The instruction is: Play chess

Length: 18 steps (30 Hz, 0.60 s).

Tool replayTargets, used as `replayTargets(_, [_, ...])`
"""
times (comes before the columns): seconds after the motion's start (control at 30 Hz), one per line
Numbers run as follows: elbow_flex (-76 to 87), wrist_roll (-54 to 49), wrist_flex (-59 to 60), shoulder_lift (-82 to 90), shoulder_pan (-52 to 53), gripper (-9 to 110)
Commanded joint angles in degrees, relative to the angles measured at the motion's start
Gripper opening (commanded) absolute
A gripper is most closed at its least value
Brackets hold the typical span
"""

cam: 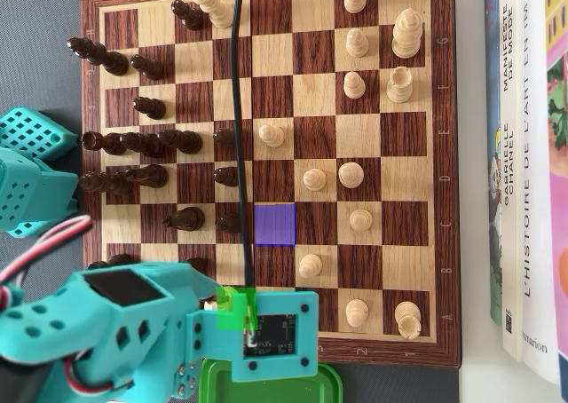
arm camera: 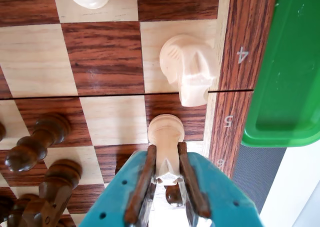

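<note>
Partly hidden: white knight's head inside pincer [arm camera: 167, 179].

This looks like a home or study desk rather than a lab. A wooden chessboard [cam: 266, 163] with carved pieces lies on a dark mat, and in the overhead view French-titled books [cam: 528, 154] are stacked at the right edge on a white surface. A green plastic lid [cam: 271, 383] sits at the near edge.
</note>
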Motion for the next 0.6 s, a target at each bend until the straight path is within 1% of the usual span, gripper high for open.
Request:
replayTargets(0.0, [-3.08, -0.97, -0.26, -0.88, 0.62, 4])
replayTargets(0.1, [-3.43, -2.55, -0.53, -0.97, 0.62, 4])
replayTargets(0.57, [-3.43, -2.72, 0.00, -0.88, 1.14, 5])
